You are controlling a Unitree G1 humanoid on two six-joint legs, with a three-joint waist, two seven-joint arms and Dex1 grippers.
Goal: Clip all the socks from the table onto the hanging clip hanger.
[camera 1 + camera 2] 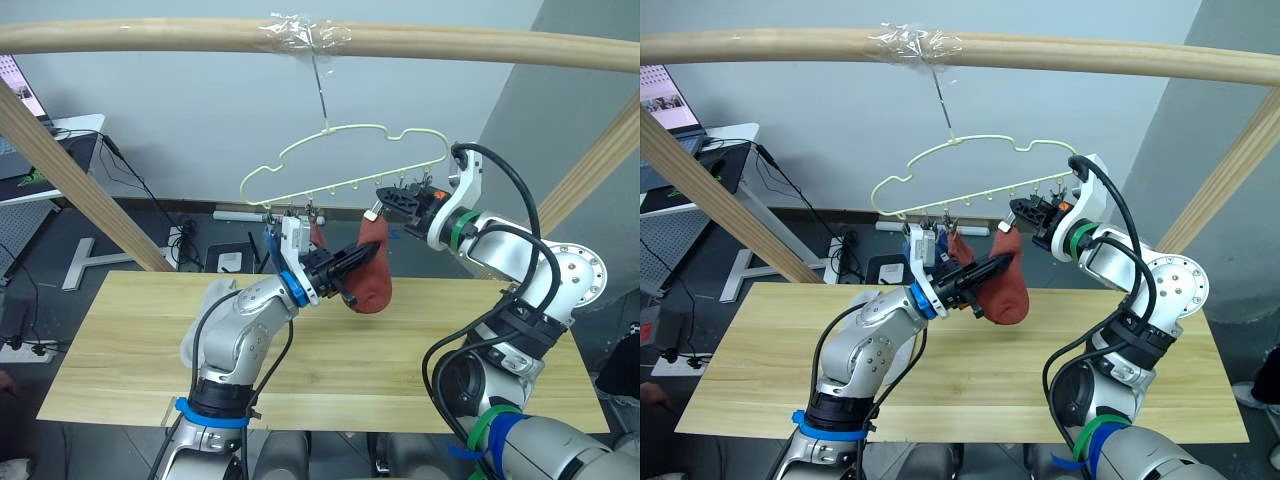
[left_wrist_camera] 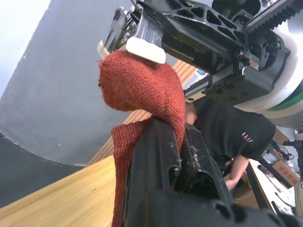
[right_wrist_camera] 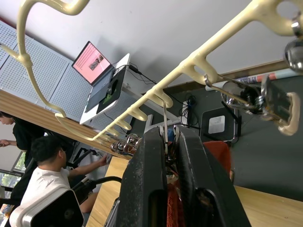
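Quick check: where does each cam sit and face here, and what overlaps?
Head stereo pair: looks forward and down at the light wood plank table, both arms, the pale yellow-green wire clip hanger.
Left wrist: along the left gripper, shut on the rust red knit sock.
Right wrist: along the right gripper toward the hanger's metal clips.
Shared: the sock, in all views.

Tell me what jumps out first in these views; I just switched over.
A rust red sock hangs mid-air above the table, pinched in its upper half by the left gripper while the right gripper presses a clip at its top edge. Above them, the pale clip hanger dangles tilted from a thick wooden bar, with another red sock at its low left end.
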